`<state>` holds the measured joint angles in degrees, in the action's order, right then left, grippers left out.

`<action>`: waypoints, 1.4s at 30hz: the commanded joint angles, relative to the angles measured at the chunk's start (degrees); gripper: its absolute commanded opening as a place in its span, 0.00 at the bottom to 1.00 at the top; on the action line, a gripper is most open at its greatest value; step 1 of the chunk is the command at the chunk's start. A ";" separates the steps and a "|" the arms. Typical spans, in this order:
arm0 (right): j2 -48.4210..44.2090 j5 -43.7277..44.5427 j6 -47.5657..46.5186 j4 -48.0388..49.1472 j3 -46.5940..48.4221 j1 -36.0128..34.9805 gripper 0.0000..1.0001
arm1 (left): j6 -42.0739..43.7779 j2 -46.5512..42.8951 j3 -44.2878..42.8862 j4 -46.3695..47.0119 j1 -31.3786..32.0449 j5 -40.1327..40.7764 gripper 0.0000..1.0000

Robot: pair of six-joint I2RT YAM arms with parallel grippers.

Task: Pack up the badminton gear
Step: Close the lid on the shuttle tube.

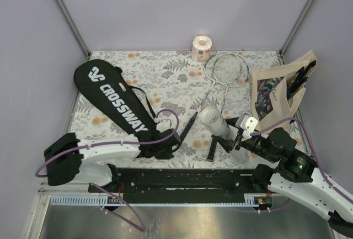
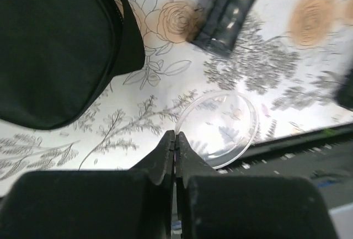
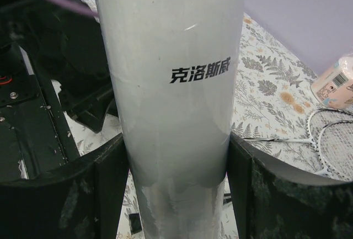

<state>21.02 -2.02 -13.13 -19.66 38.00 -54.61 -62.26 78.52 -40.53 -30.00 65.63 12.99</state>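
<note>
Pale lilac walls (image 1: 176,7) with metal corner posts (image 1: 66,14); floral tablecloth (image 1: 165,73); grey metal ledge (image 1: 193,223) in front

Left claw (image 2: 175,139) sat low, near centre, jaws pressed together. Right claw (image 3: 176,162) stood wide, gripping; arm reached from near right.

Looks like a robot test booth in a lab: plain lilac wall panels (image 1: 182,7) in metal framing (image 1: 67,15) closing in a floral-clothed bench (image 1: 165,73), left arm (image 1: 105,152) and right arm (image 1: 309,186) bolted to a black rail (image 1: 187,181), purple cables (image 1: 110,144) trailing
</note>
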 commanded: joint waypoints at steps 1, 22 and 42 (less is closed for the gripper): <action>0.69 1.23 -0.58 3.05 1.03 -0.23 0.39 | -1.64 -12.58 -3.49 -4.98 0.12 4.84 0.00; 8.69 -3.16 -11.04 7.53 -2.75 -0.23 0.39 | 15.07 -26.31 -31.27 0.11 -17.64 -25.11 0.00; 10.89 -6.32 -13.07 13.51 -1.61 -0.32 0.39 | 9.61 -24.12 -24.51 5.04 -17.64 -33.30 0.00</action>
<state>32.08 -5.74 -25.23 -11.46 34.57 -54.63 -52.36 54.46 -64.97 -28.58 48.25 -19.03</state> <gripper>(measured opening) 0.719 0.012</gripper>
